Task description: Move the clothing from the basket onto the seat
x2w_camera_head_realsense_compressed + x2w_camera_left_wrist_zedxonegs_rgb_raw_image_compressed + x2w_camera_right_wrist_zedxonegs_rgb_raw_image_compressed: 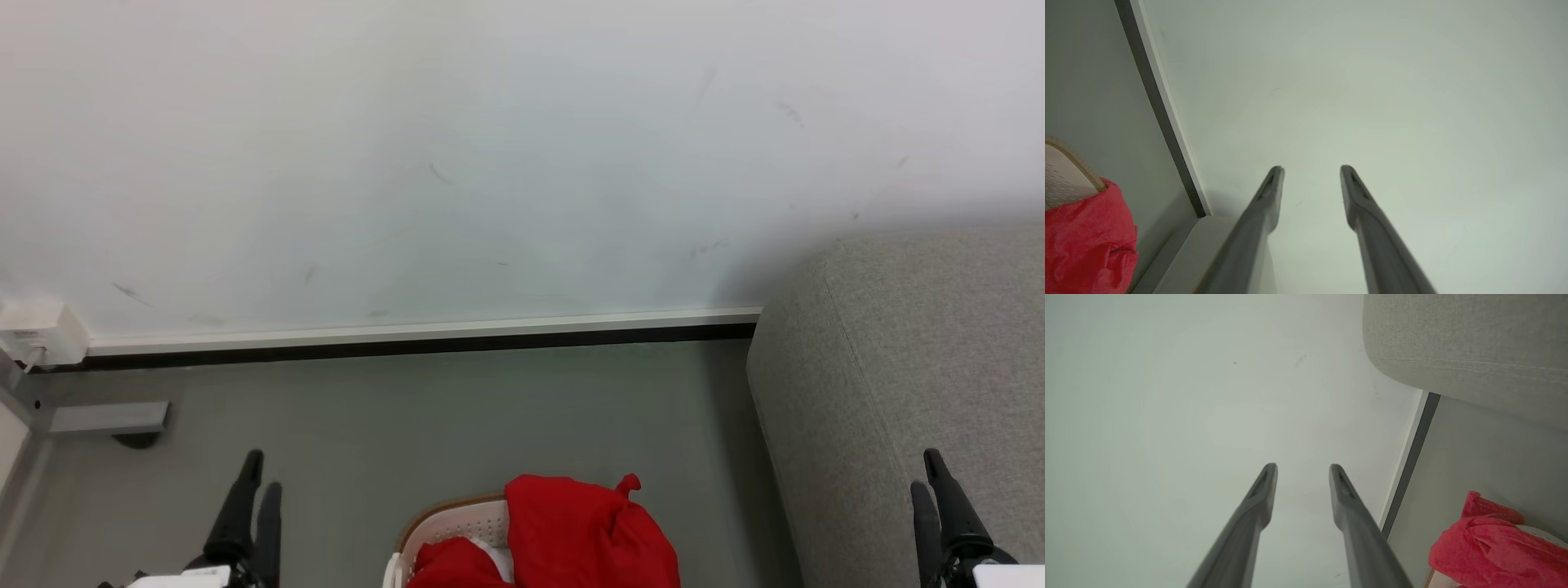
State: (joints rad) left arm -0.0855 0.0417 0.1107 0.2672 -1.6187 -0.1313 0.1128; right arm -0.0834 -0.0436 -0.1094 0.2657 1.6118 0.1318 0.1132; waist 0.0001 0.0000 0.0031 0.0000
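Note:
Red clothing (584, 535) is heaped in the cream basket (445, 523) at the bottom centre of the head view, spilling over its right side, with a bit of white lining showing. The grey seat (906, 367) rises at the right. My left gripper (260, 474) stands open at the lower left, away from the basket, nothing between its fingers (1267, 196). My right gripper (927, 474) is open at the lower right, in front of the seat's side. The left wrist view catches the clothing (1086, 241) and basket rim (1073, 157); the right wrist view shows clothing (1490, 547) and seat (1466, 347).
A pale wall (490, 163) with a white and dark skirting strip (408, 336) runs across behind the grey floor (457, 416). A white box (41, 331) and a grey bracket (110, 416) sit at the far left.

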